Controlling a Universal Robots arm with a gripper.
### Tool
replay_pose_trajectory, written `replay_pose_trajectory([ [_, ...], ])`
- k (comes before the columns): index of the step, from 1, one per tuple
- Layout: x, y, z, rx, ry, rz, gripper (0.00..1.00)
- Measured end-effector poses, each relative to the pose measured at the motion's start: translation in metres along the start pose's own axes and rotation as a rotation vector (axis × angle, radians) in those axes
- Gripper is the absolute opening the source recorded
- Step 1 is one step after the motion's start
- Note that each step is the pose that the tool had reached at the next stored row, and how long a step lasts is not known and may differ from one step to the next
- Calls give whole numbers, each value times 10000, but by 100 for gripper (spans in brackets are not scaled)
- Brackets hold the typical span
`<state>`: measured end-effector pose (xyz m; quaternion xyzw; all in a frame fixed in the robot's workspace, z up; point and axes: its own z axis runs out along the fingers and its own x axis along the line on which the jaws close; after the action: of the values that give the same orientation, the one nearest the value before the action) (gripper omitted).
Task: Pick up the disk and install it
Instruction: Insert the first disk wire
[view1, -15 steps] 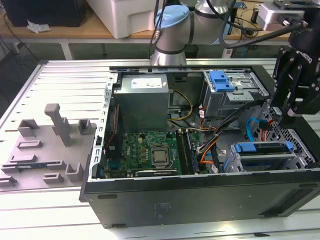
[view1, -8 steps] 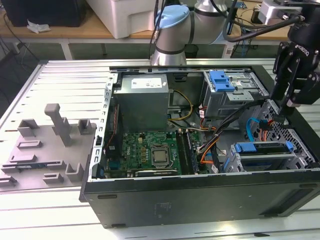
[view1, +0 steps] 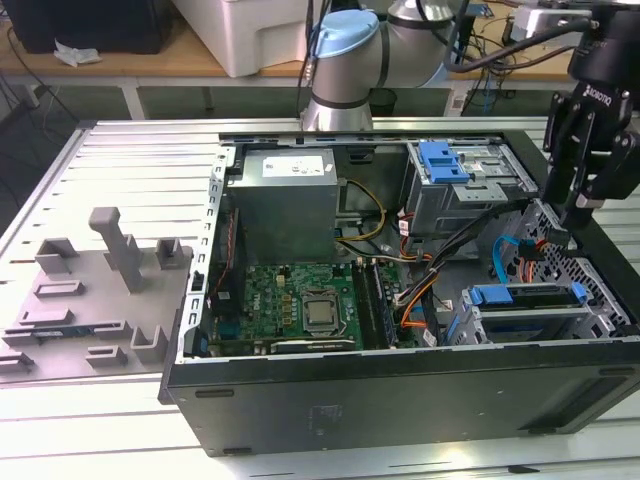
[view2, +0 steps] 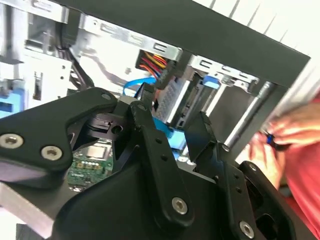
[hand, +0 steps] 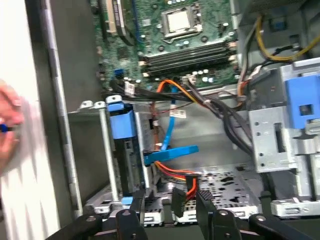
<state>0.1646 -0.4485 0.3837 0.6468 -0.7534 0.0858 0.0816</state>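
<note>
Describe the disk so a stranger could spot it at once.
In the exterior view, find the open computer case, then its near corner on that view's right. The disk sits there in a low bay, flat and edged by a blue carrier bracket, unlike the taller grey drive cage with a blue handle farther back.

The table (view1: 120, 160) is ribbed bare metal, pale and a little shiny. The grey fixture (view1: 110, 270) at the exterior view's left looks like matt plastic. The computer case (view1: 400, 400) has a black matt outer wall and dull grey sheet metal inside. The disk (view1: 525, 297) has a smooth blue plastic bracket. The gripper (view1: 578, 212) is matt black with bright metal screws.
</note>
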Motion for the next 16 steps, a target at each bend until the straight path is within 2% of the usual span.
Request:
replay_pose_trajectory([
  [1, -25, 3, -5, -2, 151, -4, 53],
  [2, -93, 11, -15, -3, 328, -9, 53],
  [3, -181, 18, -30, 3, 401, -9, 53],
  [4, -230, 9, -38, 4, 406, -8, 53],
  [7, -253, -15, -25, -5, 406, -10, 53],
  [10, -279, -61, 2, -74, 417, -30, 53],
  [12, -295, -81, 21, -182, 452, -59, 53],
  [14, -313, -92, 42, -403, 560, -118, 53],
  [16, -322, -116, 65, -490, 581, -143, 53],
])
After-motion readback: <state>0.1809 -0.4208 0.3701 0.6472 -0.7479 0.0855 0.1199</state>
